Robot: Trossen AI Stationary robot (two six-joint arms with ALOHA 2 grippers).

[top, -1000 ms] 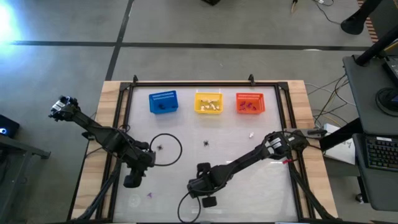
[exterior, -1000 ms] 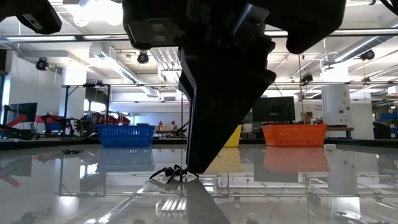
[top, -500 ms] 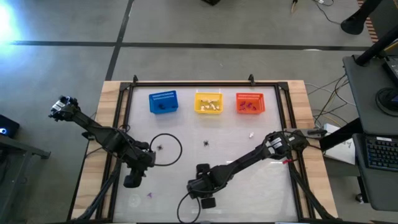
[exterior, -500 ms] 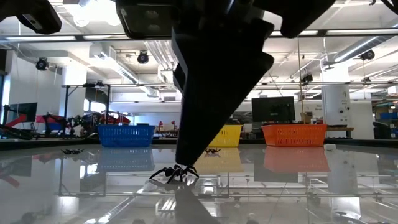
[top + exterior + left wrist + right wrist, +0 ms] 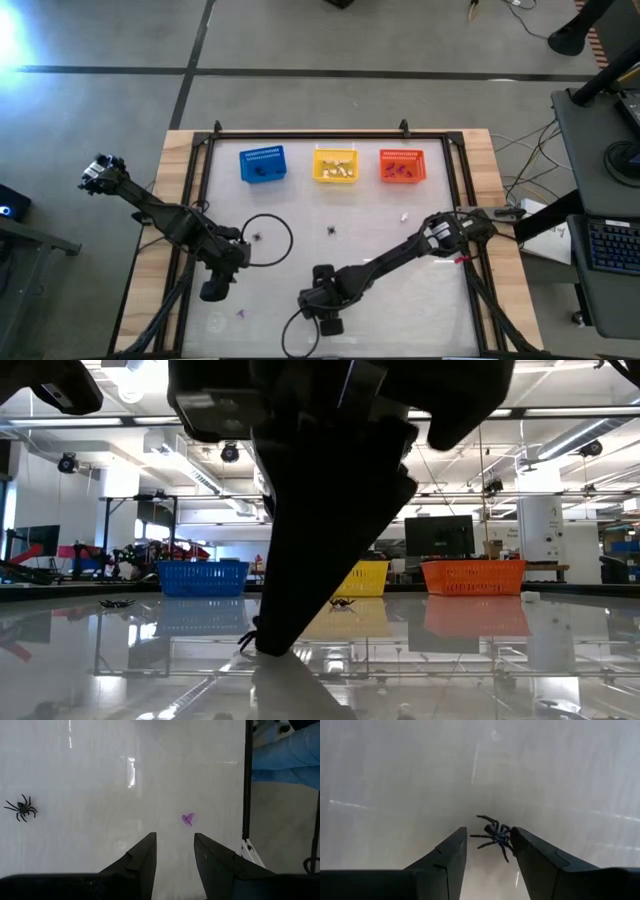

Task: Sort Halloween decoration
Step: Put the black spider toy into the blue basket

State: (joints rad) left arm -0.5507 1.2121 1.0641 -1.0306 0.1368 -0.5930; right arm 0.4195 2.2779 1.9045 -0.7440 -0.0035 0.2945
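The Halloween decoration lies scattered over the white table [image 5: 420,300]: a black spider [image 5: 495,836] sits between the parted fingertips of the right gripper [image 5: 487,845], close against one finger and not lifted, near the front middle of the table. That gripper's jaws stand apart, holding nothing. The left gripper [image 5: 175,851] hovers over the front left of the table, its fingers also apart and empty, with a purple piece [image 5: 188,819] just ahead of them and another black spider [image 5: 21,808] well off to one side. At the back edge, the blue basket [image 5: 263,164], yellow basket [image 5: 336,165] and orange basket [image 5: 402,165] stand in a row, each with small pieces inside.
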